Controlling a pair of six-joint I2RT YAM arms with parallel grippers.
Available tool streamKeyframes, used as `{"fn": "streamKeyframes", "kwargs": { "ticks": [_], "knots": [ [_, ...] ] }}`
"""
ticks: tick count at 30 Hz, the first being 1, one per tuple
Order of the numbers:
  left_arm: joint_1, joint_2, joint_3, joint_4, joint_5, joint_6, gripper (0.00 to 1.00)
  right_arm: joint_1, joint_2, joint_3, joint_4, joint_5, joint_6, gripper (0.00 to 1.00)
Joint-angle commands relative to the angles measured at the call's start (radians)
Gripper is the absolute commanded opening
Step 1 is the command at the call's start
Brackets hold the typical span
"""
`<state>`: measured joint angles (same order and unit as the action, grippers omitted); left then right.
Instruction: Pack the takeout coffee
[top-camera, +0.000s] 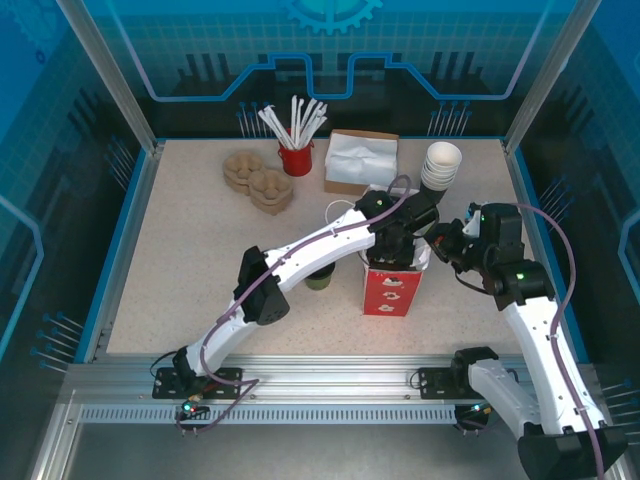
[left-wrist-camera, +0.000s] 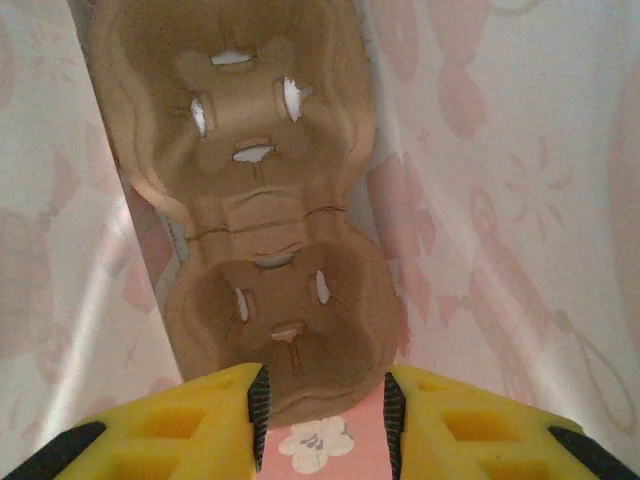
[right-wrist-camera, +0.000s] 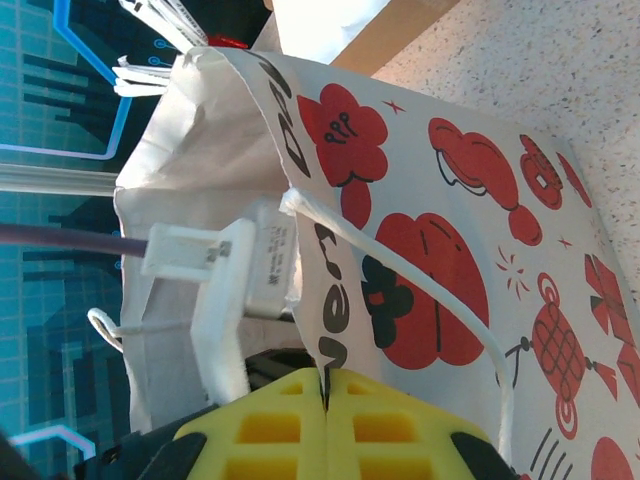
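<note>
The takeout coffee (top-camera: 320, 278), a dark greenish cup, stands on the table left of the bag, partly hidden under my left arm. The red and white paper bag (top-camera: 390, 290) stands upright mid-table. My left gripper (left-wrist-camera: 325, 415) is down inside it, open, with nothing between its fingers. Below it a brown pulp cup carrier (left-wrist-camera: 270, 230) lies on the bag's floor, between the pale bag walls (left-wrist-camera: 500, 200). My right gripper (right-wrist-camera: 325, 385) is shut on the bag's rim (right-wrist-camera: 310, 250) at its right side, holding the mouth open.
At the back of the table are a stack of pulp carriers (top-camera: 258, 180), a red cup of white sticks (top-camera: 296, 150), a cardboard napkin box (top-camera: 360, 160) and a stack of white cups (top-camera: 442, 165). The left arm's white camera mount (right-wrist-camera: 225, 300) sits in the bag's mouth.
</note>
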<state>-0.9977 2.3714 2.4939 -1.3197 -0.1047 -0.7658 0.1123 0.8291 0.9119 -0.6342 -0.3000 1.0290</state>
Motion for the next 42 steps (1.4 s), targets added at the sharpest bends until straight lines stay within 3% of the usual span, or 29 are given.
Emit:
{"fn": "streamKeyframes", "kwargs": {
  "ticks": [1, 42],
  "knots": [
    [0.014, 0.021, 0.008, -0.027, 0.046, -0.019, 0.38, 0.025, -0.004, -0.005, -0.006, -0.016, 0.008, 0.00],
    [0.048, 0.038, -0.392, 0.214, 0.129, -0.029, 0.36, 0.082, 0.007, 0.019, -0.009, 0.020, -0.011, 0.00]
  ]
}}
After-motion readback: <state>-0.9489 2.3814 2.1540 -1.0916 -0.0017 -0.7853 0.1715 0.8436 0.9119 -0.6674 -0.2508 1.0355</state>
